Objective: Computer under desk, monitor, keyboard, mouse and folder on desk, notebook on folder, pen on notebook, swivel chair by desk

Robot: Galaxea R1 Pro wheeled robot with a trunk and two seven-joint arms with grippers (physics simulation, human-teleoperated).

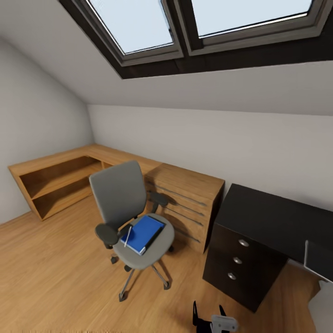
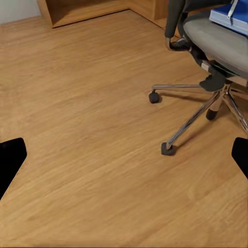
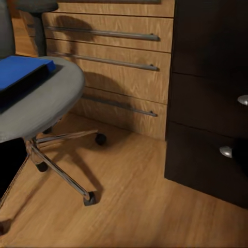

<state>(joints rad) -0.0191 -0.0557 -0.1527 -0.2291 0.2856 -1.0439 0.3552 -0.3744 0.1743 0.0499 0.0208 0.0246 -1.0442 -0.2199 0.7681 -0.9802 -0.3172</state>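
Observation:
The grey swivel chair (image 1: 121,203) stands in the middle of the room, apart from the black desk (image 1: 277,217) at the right. On its seat lies a blue notebook (image 1: 144,232) over a darker flat layer, possibly the folder, with a thin white pen (image 1: 127,236) along its left edge. The blue stack (image 3: 23,72) and the seat (image 3: 49,101) show close in the right wrist view, and the stack's corner (image 2: 235,15) in the left wrist view. My right gripper (image 1: 208,315) is well above the floor, open and empty. My left gripper (image 2: 124,157) is wide open over bare floor.
A wooden dresser (image 1: 185,203) stands between the chair and the desk's drawer unit (image 1: 238,259). A low wooden shelf (image 1: 55,180) runs along the left wall. A dark panel with a light rim (image 1: 318,261) sits at the desk's right edge, unidentifiable. The chair's legs (image 2: 191,121) spread over the wooden floor (image 2: 82,103).

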